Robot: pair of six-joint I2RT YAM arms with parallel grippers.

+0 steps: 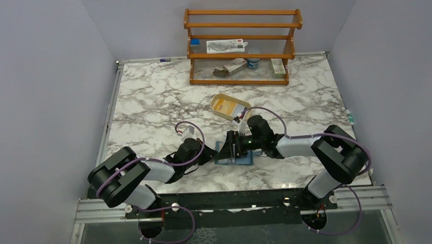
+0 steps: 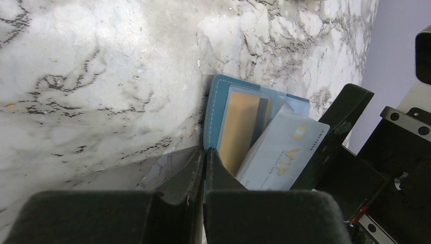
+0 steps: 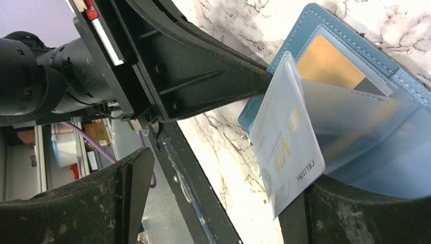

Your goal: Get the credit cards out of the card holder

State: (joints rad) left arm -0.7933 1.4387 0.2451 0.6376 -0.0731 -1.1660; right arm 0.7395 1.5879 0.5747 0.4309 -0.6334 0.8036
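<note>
The teal-blue card holder (image 1: pixel 238 159) lies open on the marble table between both arms. My left gripper (image 2: pixel 205 155) is shut on its left edge (image 2: pixel 216 101) and pins it down. In the left wrist view a tan card (image 2: pixel 239 127) sits in a clear slot, and a pale grey card marked VIP (image 2: pixel 284 152) leans partly out of the card holder. My right gripper (image 3: pixel 228 173) is open wide over the card holder (image 3: pixel 356 61). The VIP card (image 3: pixel 287 147) rests against my right gripper's right finger (image 3: pixel 356 213); the jaws are not closed on it.
An oval tan tray (image 1: pixel 240 104) with yellow inside sits just behind the card holder. A wooden rack (image 1: pixel 242 45) with small items stands at the back. The black frame rail (image 1: pixel 233 200) runs along the table's near edge.
</note>
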